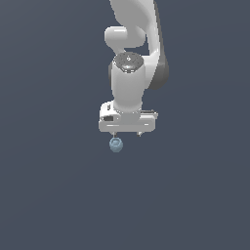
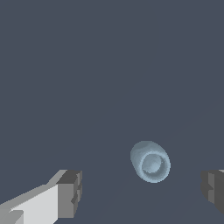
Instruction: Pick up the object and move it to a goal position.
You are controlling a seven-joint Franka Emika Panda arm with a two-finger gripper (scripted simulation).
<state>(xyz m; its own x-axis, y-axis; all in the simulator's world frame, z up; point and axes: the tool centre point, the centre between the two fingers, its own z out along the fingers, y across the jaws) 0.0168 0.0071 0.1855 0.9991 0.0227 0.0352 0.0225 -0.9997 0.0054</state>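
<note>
The object is a small pale blue-grey rounded thing, slightly glossy, lying on the dark grey floor. In the exterior view it shows just below the white gripper, toward the exterior view's left of the hand's middle. In the wrist view the object lies between the two fingers and apart from both. One fingertip and the other fingertip stand wide apart. The gripper is open and holds nothing. The fingers are mostly hidden under the hand in the exterior view.
The white arm rises above the gripper to the frame's top. A plain dark grey floor surrounds everything. No other objects or marks show.
</note>
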